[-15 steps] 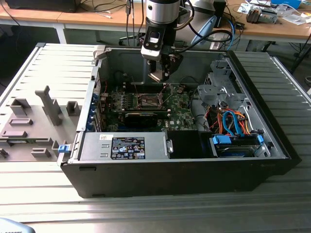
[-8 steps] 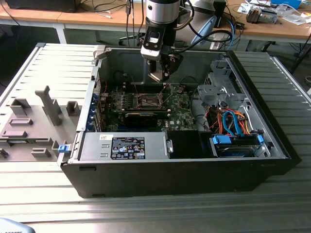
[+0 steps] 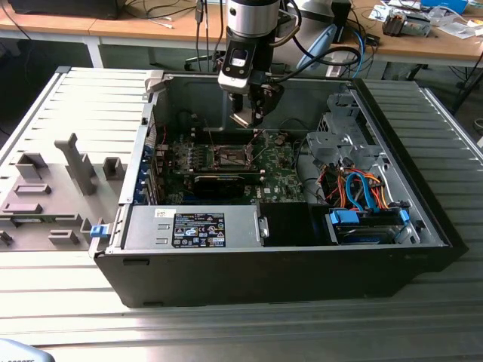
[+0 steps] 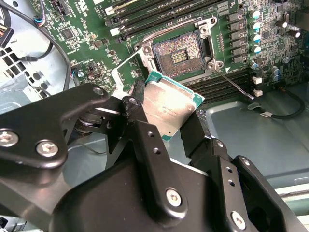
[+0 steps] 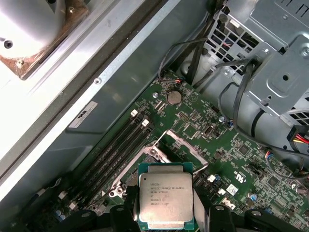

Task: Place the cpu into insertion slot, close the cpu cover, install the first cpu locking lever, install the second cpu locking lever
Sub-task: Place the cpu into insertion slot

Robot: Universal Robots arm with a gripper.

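One cpu, one insertion slot, one gripper with two fingers. One coin cell. In the exterior view, one black expansion card at the slot's 6 o'clock, one power supply, one computer case.

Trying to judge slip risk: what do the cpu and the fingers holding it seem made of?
The cpu: a pale, brushed-looking silver lid, likely metal, over a green rim, probably fibreglass laminate. The fingers: matte black, screw-fastened links; coated metal or hard plastic, cannot tell which.
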